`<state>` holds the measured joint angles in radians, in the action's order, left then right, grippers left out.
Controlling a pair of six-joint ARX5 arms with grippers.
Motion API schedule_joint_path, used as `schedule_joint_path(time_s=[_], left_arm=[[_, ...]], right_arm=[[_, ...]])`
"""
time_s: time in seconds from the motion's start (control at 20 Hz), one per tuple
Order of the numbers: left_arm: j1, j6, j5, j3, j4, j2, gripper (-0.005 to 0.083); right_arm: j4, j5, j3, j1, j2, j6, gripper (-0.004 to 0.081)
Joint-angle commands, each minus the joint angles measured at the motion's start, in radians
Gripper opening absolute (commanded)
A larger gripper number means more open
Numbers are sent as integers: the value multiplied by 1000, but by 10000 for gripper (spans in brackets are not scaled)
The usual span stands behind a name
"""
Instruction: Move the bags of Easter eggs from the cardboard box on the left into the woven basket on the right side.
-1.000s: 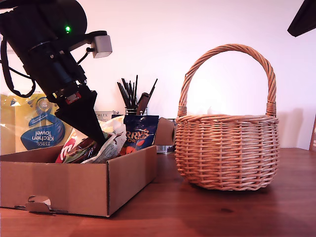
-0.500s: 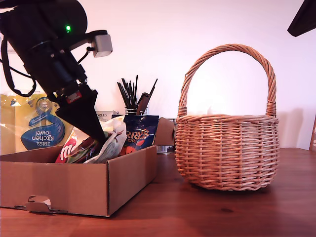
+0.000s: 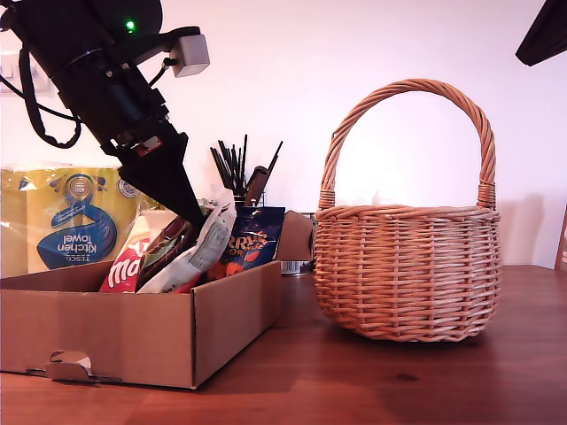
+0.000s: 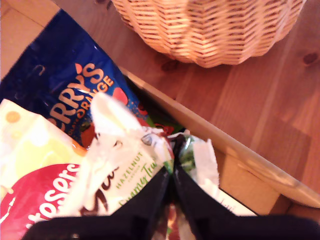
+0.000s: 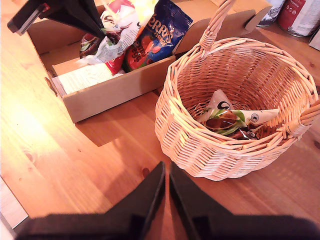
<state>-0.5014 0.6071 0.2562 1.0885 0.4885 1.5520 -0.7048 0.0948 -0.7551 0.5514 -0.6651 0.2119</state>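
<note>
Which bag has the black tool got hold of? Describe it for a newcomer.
Look in the cardboard box on the exterior view's left. Among the bags standing in it, my first tool pinches the white one with script lettering, between the red-logo Maltesers bag and the dark blue Terry's bag.

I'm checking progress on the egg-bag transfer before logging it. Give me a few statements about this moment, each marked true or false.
1. My first gripper is shut on a white glossy pouch with script lettering. True.
2. The round light-brown wicker basket holds nothing. False: one white pouch with green eggs lies inside.
3. My second gripper grips a bag. False: it is shut on nothing, above the wooden table.
4. The dark blue Terry's pouch is in the shallow brown cardboard box. True.
</note>
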Motion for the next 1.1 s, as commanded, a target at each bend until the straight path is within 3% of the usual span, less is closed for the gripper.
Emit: schedule_joint_path(time_s=[0.0, 0.25, 1.05], left_arm=[[-2, -8, 16, 24, -6, -23, -21], [-19, -24, 11, 91, 14, -34, -21], [-28, -24, 12, 92, 20, -34, -21]], right_arm=[[5, 2, 7, -3, 2, 7, -13], [5, 2, 7, -3, 2, 7, -13], [4, 2, 7, -3, 2, 6, -13]])
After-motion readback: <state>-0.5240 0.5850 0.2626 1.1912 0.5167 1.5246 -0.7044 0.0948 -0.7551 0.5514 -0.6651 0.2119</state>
